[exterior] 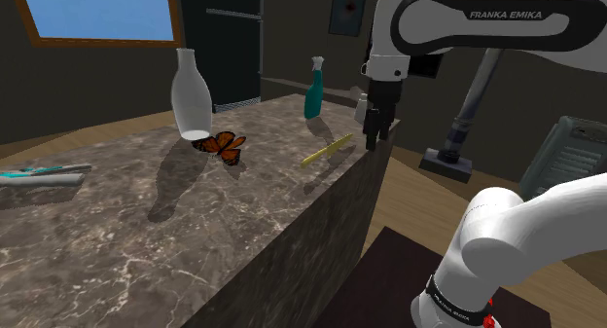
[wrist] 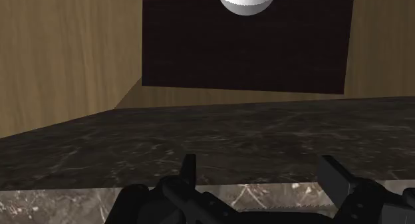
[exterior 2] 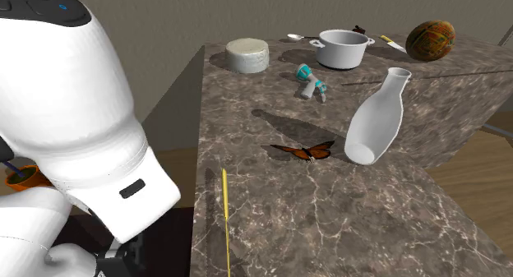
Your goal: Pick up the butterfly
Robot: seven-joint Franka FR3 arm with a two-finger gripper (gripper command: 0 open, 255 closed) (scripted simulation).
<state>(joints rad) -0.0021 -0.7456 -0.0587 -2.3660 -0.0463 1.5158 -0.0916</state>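
Progress: nothing grasped yet | hand (exterior: 377,131) spread and empty, hanging over the counter (exterior: 126,248) edge | butterfly (exterior: 222,146) flat on counter just beside white bottle (exterior: 191,92), well apart from hand | left: reach, lower, pinch, lift

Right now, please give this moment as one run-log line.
gripper: open, empty, above counter edge | butterfly: on counter, beside bottle, not held | stage: butterfly not yet reached
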